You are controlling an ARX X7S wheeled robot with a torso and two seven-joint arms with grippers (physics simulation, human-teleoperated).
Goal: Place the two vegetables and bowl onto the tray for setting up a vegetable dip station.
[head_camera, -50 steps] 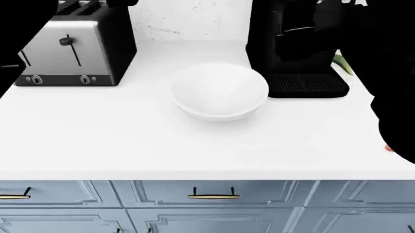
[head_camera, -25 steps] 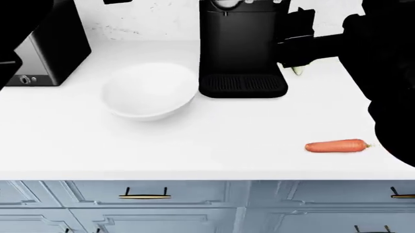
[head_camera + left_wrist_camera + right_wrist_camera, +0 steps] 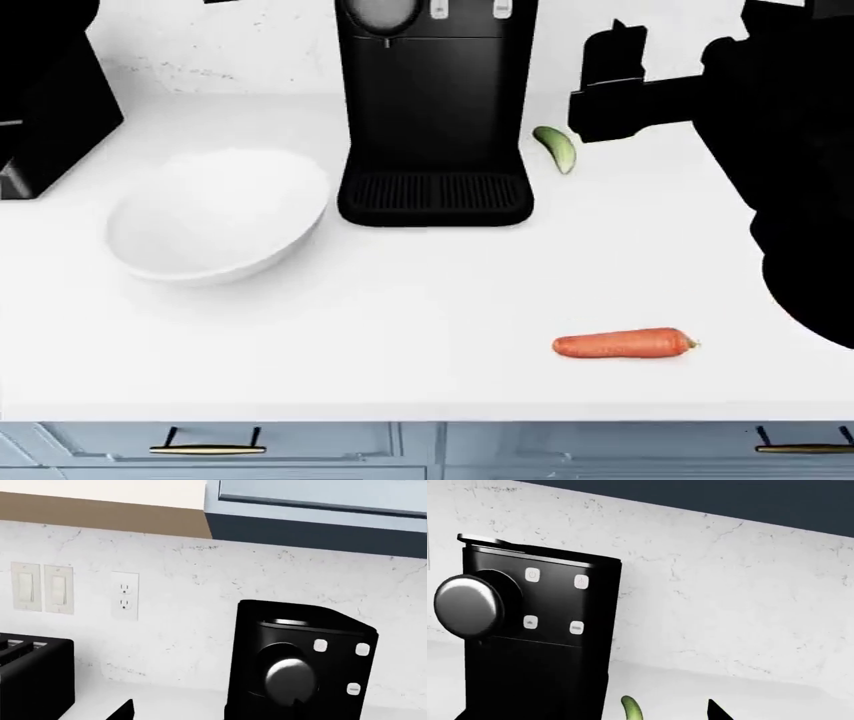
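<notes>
The white bowl rests on the counter at the left, empty. To the right of the coffee machine lies the green cucumber, whose tip also shows in the right wrist view. The orange carrot lies near the counter's front edge on the right. My right gripper hovers above the counter just right of the cucumber; one of its fingertips shows, set wide, nothing held. One left fingertip shows above the counter, also set wide. The tray is out of view.
A black coffee machine stands at the back between bowl and cucumber. A toaster sits at the far left, against a marble wall with sockets. Drawers run below the counter edge.
The head view has swung to the right: bowl, coffee machine and toaster slid left in the picture. The carrot moved further into view and the cucumber now shows whole.
</notes>
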